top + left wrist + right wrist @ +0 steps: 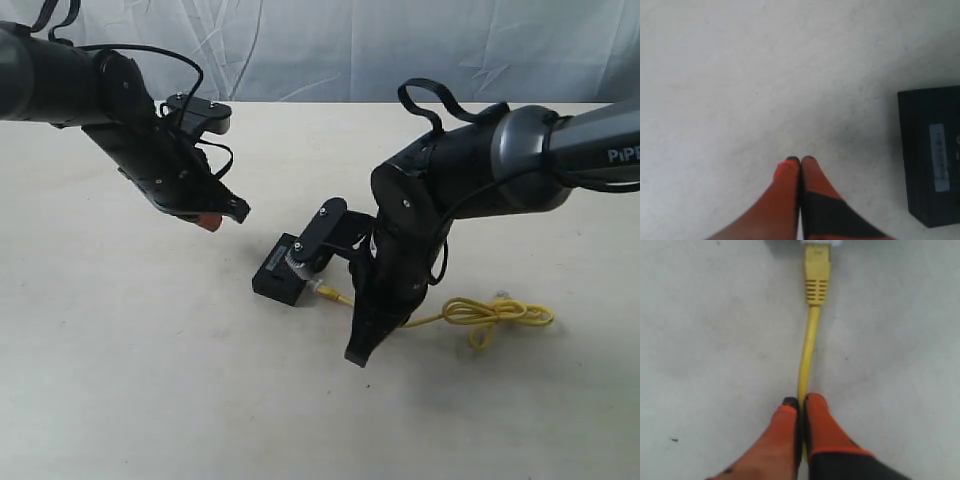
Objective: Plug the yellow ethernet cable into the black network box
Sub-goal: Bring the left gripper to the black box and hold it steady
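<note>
On the left, the left arm (60,80) hangs above the pale worktop (120,390). The left fingers (212,214) are pressed together, and the left wrist view shows their orange tips (787,177) touching each other over bare worktop.

Near the middle, the black box (280,272) lies flat on the worktop, near the left fingers but apart from them. The left wrist view shows a pale label strip on its top face (932,170). In the exterior view, a black bracket on the right arm (470,175) hides part of the box's far end.

The yellow cable (500,312) meets the box at the side that faces right. In the right wrist view its ribbed yellow plug sleeve (817,275) points straight at a pale edge at the rim of the picture. I cannot tell whether the plug sits fully in a socket.

The cable runs straight back from the sleeve to the right fingers (822,425), which pinch it between their orange tips. In the exterior view these fingers (362,338) slant down close to the worktop, just right of the box.

Further right, the rest of the cable lies on the worktop in a loose, tangled loop, well apart from the box.
</note>
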Action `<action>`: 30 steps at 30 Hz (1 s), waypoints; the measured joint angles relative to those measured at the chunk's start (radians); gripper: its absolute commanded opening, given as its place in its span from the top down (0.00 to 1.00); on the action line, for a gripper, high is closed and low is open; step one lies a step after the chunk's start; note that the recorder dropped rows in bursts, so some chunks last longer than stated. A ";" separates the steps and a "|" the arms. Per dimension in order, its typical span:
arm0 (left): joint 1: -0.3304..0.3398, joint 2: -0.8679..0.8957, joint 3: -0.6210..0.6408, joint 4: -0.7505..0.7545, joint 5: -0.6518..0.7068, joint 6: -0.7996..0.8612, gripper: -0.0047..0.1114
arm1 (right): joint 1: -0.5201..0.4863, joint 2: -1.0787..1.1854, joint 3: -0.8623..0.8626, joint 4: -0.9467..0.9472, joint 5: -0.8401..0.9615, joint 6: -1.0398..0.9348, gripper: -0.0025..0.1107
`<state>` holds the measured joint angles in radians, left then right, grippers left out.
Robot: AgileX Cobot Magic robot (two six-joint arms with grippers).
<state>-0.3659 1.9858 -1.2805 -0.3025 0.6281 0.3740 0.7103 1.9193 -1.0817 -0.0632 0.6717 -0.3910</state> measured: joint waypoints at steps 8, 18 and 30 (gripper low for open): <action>-0.002 0.035 0.000 -0.132 -0.041 0.105 0.96 | 0.000 0.006 -0.004 -0.039 -0.011 0.000 0.98; -0.002 0.115 0.000 -0.337 -0.007 0.281 0.96 | 0.000 0.006 -0.004 -0.041 -0.038 -0.017 0.98; -0.002 0.122 -0.002 -0.353 0.012 0.289 0.96 | 0.000 0.006 -0.004 -0.051 -0.029 -0.018 0.98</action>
<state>-0.3681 2.1079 -1.2827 -0.6552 0.6405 0.6625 0.7103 1.9250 -1.0859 -0.1143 0.6422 -0.4086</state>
